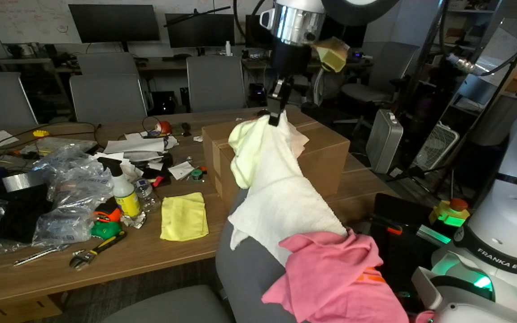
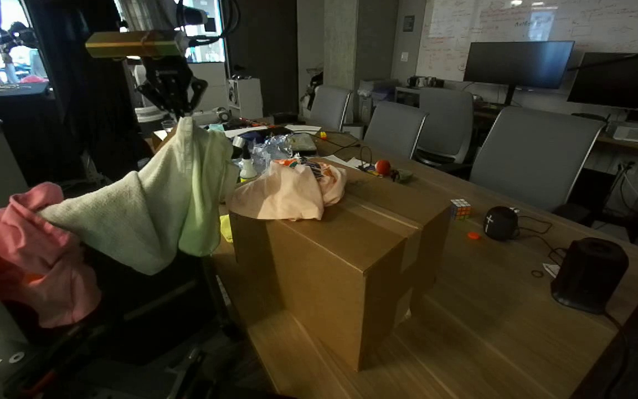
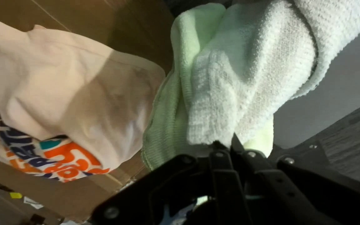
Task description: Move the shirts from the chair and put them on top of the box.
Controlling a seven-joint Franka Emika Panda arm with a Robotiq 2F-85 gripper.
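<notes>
White terry is drawn up into a peak: the fingers of the gripper (image 3: 229, 146) are clamped on the upper end of the white towel (image 1: 281, 202). A pale green cloth (image 2: 201, 219) is hung just beneath the same peak; whether it is joined to the towel cannot be told. The towel's lower part is draped over the grey chair (image 1: 249, 269), its end overlapped by the pink shirt (image 1: 330, 273), which is spread over the chair's back. The cream shirt (image 2: 283, 194), printed in orange and dark blue, is heaped on top of the cardboard box (image 2: 319, 271), close to the edge on the chair's side.

The box is set on the wooden table (image 1: 151, 253), by the edge beside the chair. Near that same edge, a yellow cloth (image 1: 183, 216) is laid flat, with an adjustable wrench (image 1: 101, 246) to one side; farther in, a spray bottle (image 1: 126, 197) is stood upright. Near a table corner, a black cylinder (image 2: 589, 274) is placed.
</notes>
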